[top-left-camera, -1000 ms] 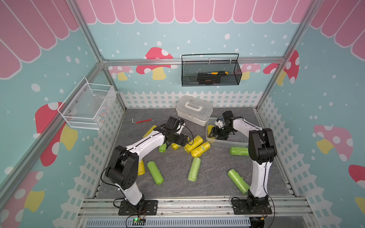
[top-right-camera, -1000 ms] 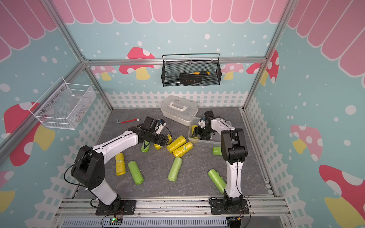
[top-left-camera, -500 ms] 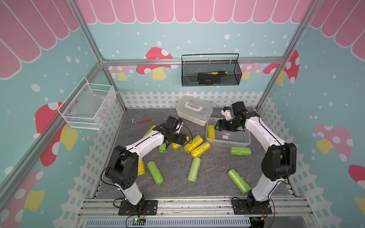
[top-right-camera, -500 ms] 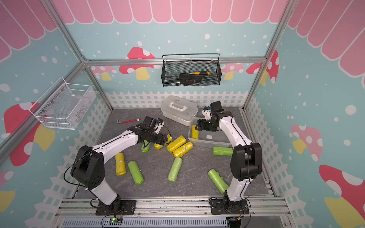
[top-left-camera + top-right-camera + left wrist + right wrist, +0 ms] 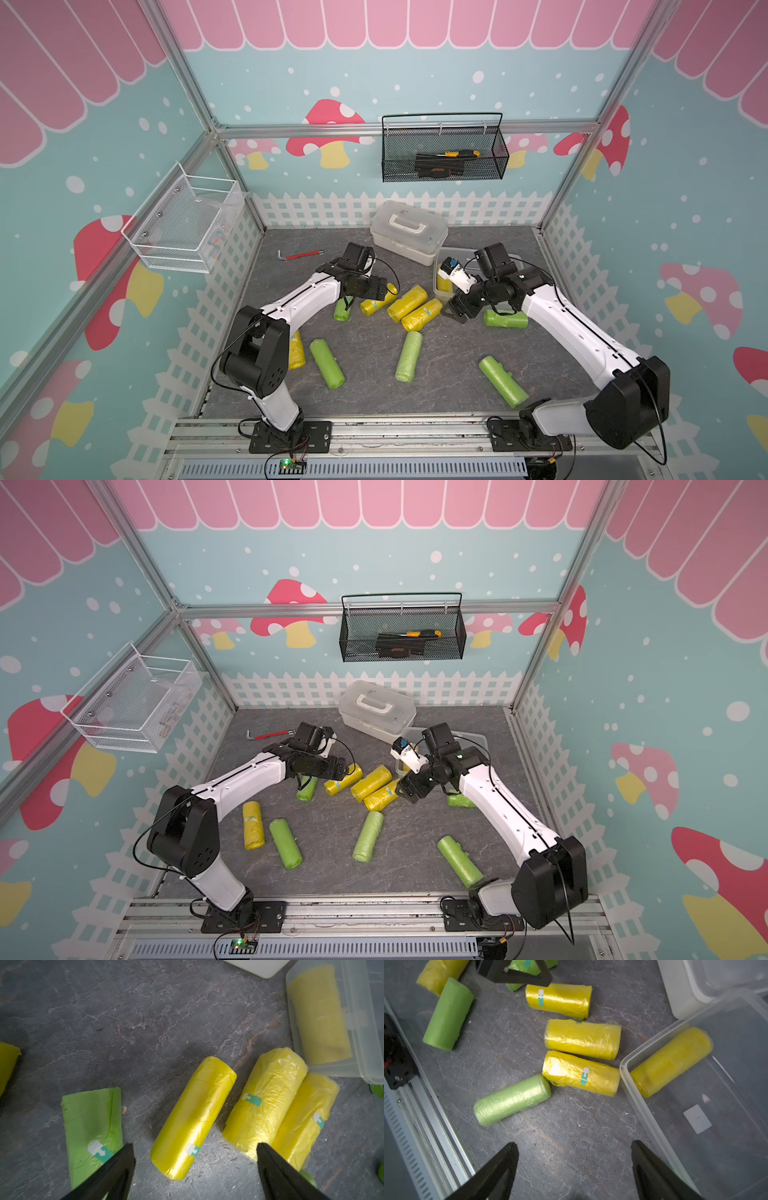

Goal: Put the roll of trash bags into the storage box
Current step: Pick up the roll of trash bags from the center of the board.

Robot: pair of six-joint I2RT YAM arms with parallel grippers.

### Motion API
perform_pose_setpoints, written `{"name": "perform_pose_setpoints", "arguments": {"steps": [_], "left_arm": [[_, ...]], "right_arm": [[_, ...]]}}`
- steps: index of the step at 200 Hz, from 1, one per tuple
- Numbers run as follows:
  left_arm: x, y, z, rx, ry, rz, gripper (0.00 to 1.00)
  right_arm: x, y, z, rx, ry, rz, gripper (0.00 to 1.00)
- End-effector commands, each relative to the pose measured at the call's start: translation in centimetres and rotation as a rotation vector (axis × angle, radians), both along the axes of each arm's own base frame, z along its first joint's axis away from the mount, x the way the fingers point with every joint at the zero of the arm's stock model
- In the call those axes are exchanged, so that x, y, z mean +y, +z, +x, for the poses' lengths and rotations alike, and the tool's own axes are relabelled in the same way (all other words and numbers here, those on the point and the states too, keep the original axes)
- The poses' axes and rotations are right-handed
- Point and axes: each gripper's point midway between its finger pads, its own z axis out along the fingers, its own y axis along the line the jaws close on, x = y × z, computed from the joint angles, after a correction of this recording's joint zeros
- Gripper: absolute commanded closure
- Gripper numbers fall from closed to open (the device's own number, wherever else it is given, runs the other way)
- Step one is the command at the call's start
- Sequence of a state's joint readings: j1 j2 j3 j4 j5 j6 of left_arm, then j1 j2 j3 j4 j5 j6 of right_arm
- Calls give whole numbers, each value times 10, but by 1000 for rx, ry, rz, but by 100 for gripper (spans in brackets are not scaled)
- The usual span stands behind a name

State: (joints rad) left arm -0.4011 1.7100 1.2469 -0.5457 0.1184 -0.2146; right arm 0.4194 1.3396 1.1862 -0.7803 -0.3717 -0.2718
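Observation:
The storage box (image 5: 457, 250), a clear tub (image 5: 643, 1109), stands right of centre with one yellow roll (image 5: 672, 1059) lying inside it. Several yellow and green rolls of trash bags lie on the dark floor, among them a yellow pair (image 5: 408, 302) (image 5: 422, 314) beside the box. My left gripper (image 5: 195, 1145) hangs open just above a single yellow roll (image 5: 193, 1115), its fingers on either side and not touching it. My right gripper (image 5: 574, 1142) is open and empty over bare floor next to the box's near corner, seen in a top view (image 5: 455, 309).
A white case with a handle (image 5: 409, 237) sits behind the box. A black wire basket (image 5: 444, 153) hangs on the back wall and a white mesh basket (image 5: 183, 224) on the left wall. A red-handled hex key (image 5: 301, 254) lies at the back left. Green rolls (image 5: 503, 381) (image 5: 327, 363) lie near the front.
My right gripper has come up out of the storage box and moved to the floor beside it, opening wider; the yellow roll stays in the box. The left arm has barely moved.

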Motion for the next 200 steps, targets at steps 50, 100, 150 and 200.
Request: {"name": "perform_pose_setpoints", "arguments": {"steps": [50,100,150,200], "left_arm": [[16,-7,2,65,105,-64,8],[22,-4,1,64,138,-74,8],[27,6,4,55,185,-128,7],[28,-3,2,78,191,-132,7]], "right_arm": [[49,-25,5,-312,418,-96,7],[65,-80,28,-324,569,-340,10],[63,-106,39,-340,618,-432,15],[61,-128,46,-324,652,-488,19]]}}
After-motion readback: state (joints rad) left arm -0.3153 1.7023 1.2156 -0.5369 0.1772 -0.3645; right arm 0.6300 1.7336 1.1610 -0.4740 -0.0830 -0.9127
